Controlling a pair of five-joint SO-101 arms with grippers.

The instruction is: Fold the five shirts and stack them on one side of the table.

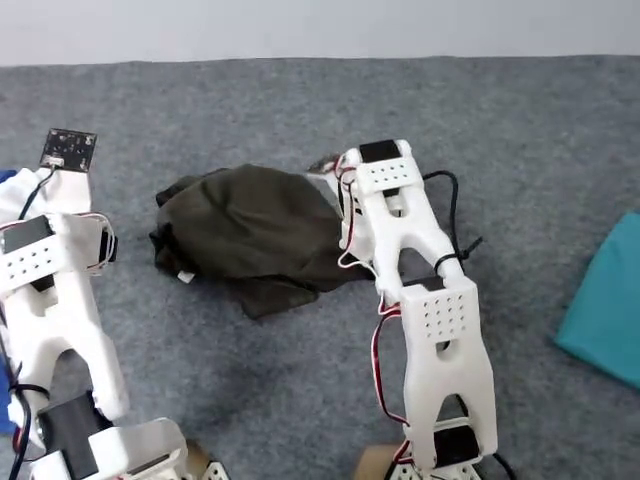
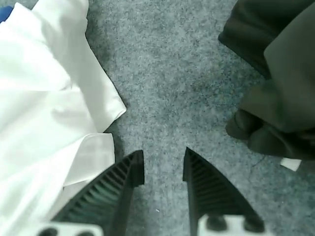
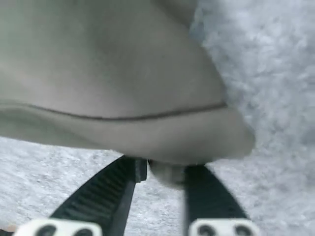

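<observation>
A crumpled dark olive shirt (image 1: 250, 235) lies in a heap mid-table on the grey carpet. My right arm stands over its right edge, and my right gripper (image 3: 165, 172) is closing on a fold of that shirt's hem (image 3: 113, 73), which still lies on the carpet. At the table's left side, my left gripper (image 2: 162, 160) is open just above bare carpet with nothing between its fingers. It sits between a white shirt (image 2: 44, 98) and the near edge of the dark shirt (image 2: 280, 98). A teal shirt (image 1: 610, 300) lies at the right edge.
A scrap of blue cloth (image 2: 5, 12) peeks out beyond the white shirt. Grey carpet (image 1: 300, 100) stretches bare across the back and between the dark and teal shirts. The arms' bases stand along the front edge.
</observation>
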